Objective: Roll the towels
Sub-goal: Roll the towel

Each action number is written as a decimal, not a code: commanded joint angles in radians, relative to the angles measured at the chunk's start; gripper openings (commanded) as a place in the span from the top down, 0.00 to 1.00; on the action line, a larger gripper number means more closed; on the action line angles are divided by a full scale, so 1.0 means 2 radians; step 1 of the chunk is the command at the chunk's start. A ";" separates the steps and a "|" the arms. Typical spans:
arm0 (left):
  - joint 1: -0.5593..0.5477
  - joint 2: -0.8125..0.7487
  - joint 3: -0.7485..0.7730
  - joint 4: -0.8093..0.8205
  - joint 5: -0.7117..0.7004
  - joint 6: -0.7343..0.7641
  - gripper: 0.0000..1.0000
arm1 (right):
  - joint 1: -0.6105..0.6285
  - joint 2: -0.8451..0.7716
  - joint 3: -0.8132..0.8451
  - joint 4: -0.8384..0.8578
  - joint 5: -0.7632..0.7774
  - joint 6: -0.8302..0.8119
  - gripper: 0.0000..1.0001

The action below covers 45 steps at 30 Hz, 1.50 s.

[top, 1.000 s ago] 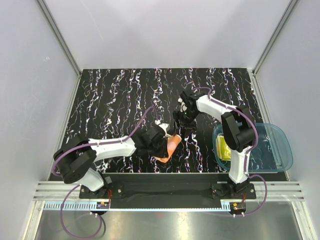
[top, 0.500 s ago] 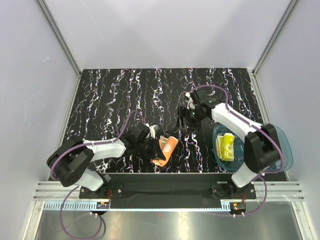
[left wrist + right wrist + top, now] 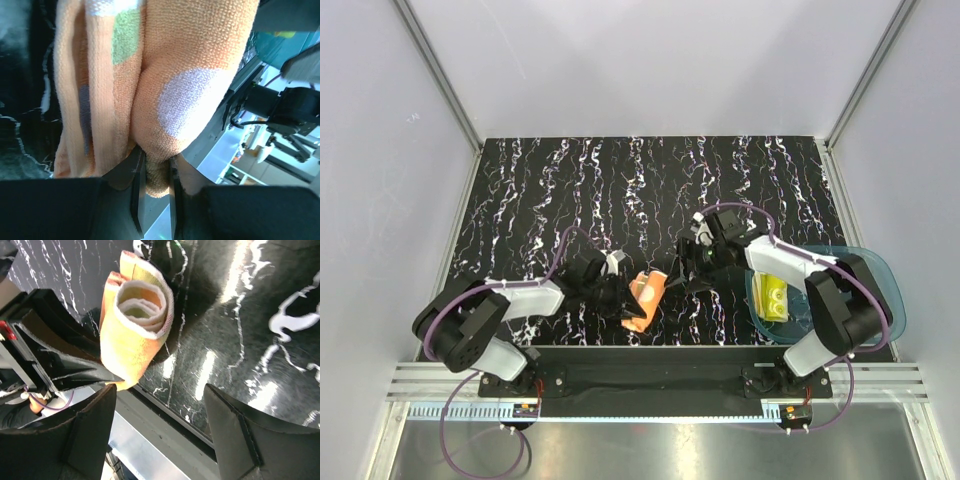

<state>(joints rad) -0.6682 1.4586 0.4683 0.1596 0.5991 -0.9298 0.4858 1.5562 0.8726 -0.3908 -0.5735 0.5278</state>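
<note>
The orange polka-dot towel (image 3: 645, 297) is rolled into a loose tube near the table's front edge; its spiral end shows in the right wrist view (image 3: 137, 320). My left gripper (image 3: 618, 297) is shut on its near end, the cloth pinched between the fingers (image 3: 156, 175). My right gripper (image 3: 686, 272) is open and empty, just right of the roll and apart from it. The yellow towel (image 3: 773, 297) lies rolled in the blue tray (image 3: 865, 300) at the right.
The black marbled mat (image 3: 570, 200) covers the table. The metal front rail (image 3: 650, 375) runs right below the roll. Grey walls close the left, back and right sides.
The left gripper has drawn back left and now pinches the roll's near end. The right gripper has let go, moved down towards the front, and stands open beside the roll.
</note>
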 commanded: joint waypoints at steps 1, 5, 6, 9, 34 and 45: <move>0.012 0.015 -0.012 -0.001 0.016 -0.011 1.00 | 0.015 0.011 -0.004 0.063 -0.023 0.015 0.23; 0.020 0.028 -0.012 0.003 0.026 -0.014 1.00 | 0.038 0.046 0.001 0.090 -0.028 0.019 0.25; 0.021 0.029 -0.011 0.001 0.026 -0.013 1.00 | 0.040 0.050 0.002 0.096 -0.028 0.021 0.25; 0.023 0.034 -0.009 -0.006 0.028 -0.010 1.00 | 0.047 0.068 0.005 0.113 -0.032 0.026 0.25; 0.017 -0.020 0.062 -0.209 -0.102 0.076 0.56 | 0.059 0.139 0.058 0.064 0.002 0.003 0.84; -0.098 -0.093 0.203 -0.391 -0.335 0.107 0.48 | 0.078 0.145 0.097 -0.032 0.050 -0.009 0.85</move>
<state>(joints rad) -0.8097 1.3128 0.7868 -0.4931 0.1368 -0.7513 0.6220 1.8290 1.0363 -0.3569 -0.5587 0.5438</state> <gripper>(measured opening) 0.519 0.240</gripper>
